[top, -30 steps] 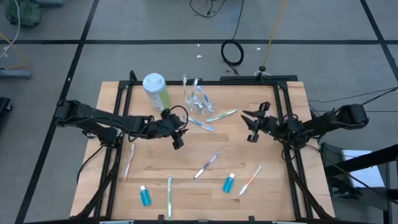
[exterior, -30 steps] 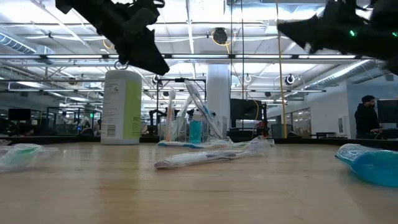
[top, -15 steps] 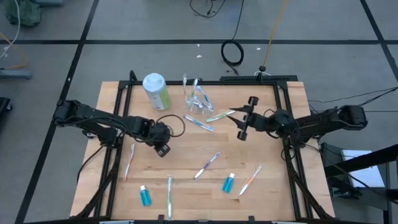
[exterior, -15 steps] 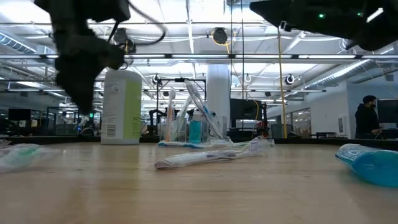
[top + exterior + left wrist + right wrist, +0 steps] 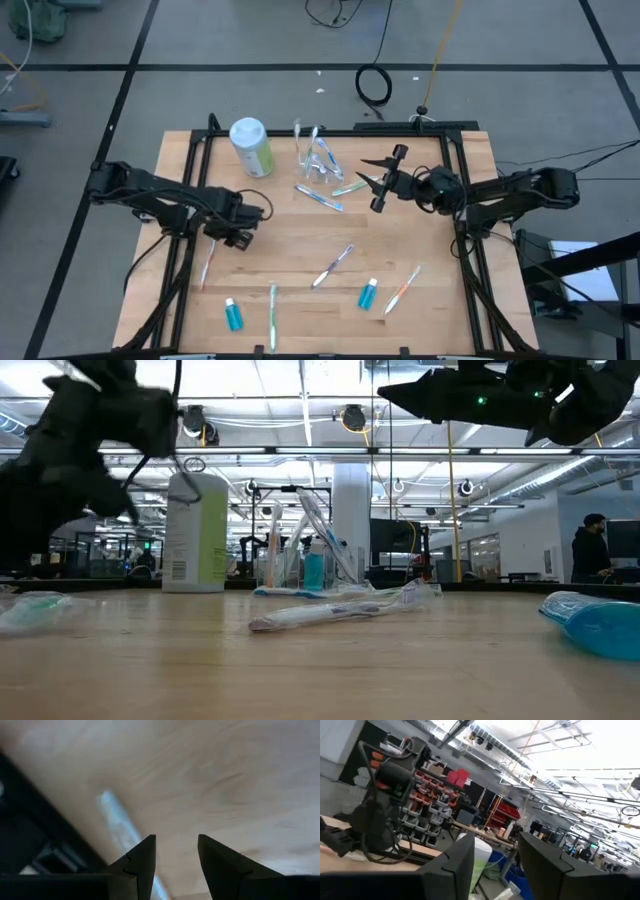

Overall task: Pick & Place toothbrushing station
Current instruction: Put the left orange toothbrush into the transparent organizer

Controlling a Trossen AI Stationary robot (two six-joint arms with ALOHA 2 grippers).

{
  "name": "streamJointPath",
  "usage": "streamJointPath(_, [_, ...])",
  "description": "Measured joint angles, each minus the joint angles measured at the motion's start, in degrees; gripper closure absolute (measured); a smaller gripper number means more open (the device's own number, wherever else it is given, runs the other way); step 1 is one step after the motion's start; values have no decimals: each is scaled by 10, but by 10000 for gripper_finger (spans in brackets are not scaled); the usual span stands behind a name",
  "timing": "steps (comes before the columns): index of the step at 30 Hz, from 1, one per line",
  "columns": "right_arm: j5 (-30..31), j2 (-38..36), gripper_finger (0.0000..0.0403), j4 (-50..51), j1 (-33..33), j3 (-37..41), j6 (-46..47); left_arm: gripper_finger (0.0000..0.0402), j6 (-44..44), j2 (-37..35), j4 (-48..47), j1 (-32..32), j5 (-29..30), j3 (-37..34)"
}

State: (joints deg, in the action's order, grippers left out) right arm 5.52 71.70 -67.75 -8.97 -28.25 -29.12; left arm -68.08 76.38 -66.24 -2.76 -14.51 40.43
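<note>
A small clear cup stands at the table's far middle with a few toothbrushes upright in it; it also shows in the low view. More toothbrushes lie flat on the wood: two beside the cup, others nearer the front, and one at the left. Two blue white-capped tubes lie near the front. My left gripper is open and empty, low over the wood beside the left toothbrush. My right gripper is open and empty, in the air just right of the cup.
A white bottle with a green label stands left of the cup. Black frame rails run along the table's left, right and far sides. A black cable coil lies on the floor beyond. A person stands far back in the room.
My left gripper has gone from the table's middle toward its left and near edges and down, ending beside the left toothbrush. My right gripper has gone toward the left and far edges, closer to the cup. No object has moved.
</note>
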Motion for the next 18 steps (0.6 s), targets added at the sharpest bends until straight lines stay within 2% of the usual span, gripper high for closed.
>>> streamJointPath(4, [-44, 0, 257, 0, 0, 0, 3, 250, -42, 8, 20, 5, -45, -27])
streamJointPath(9, [-88, 1, 257, -6, 0, 0, 1, 250, -107, 7, 15, -5, -45, -29])
streamJointPath(13, [-88, 1, 257, -5, 0, 0, 7, 250, -153, 18, 19, -14, -48, -35])
streamJointPath(18, [-88, 1, 257, -5, 0, 0, 36, 250, -205, 51, 23, -39, -82, -36])
